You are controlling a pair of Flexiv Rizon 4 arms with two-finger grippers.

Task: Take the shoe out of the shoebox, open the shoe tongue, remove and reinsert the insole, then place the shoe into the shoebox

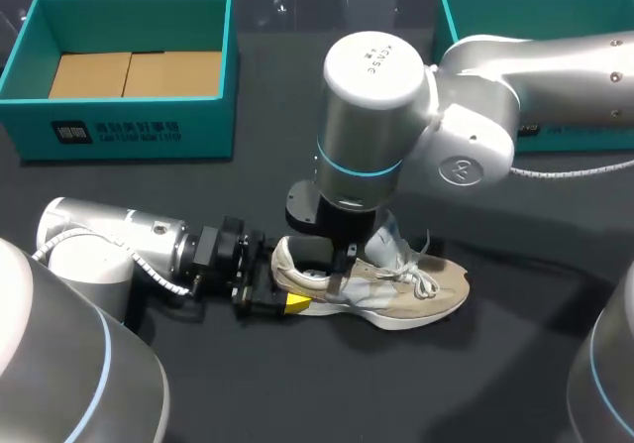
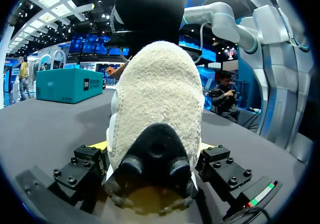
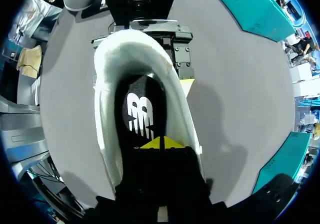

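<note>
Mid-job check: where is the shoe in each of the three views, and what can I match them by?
Head view: the shoe lies on its sole in the middle, under the right gripper.
Left wrist view: its heel fills the gap between the left gripper's jaws.
Right wrist view: its opening lies under the right gripper, heel ahead.
Shared landmark: the left gripper at the heel, in all three.

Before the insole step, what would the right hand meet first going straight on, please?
Most likely the black insole inside the shoe, just ahead of the right hand; depth is unclear.
</note>
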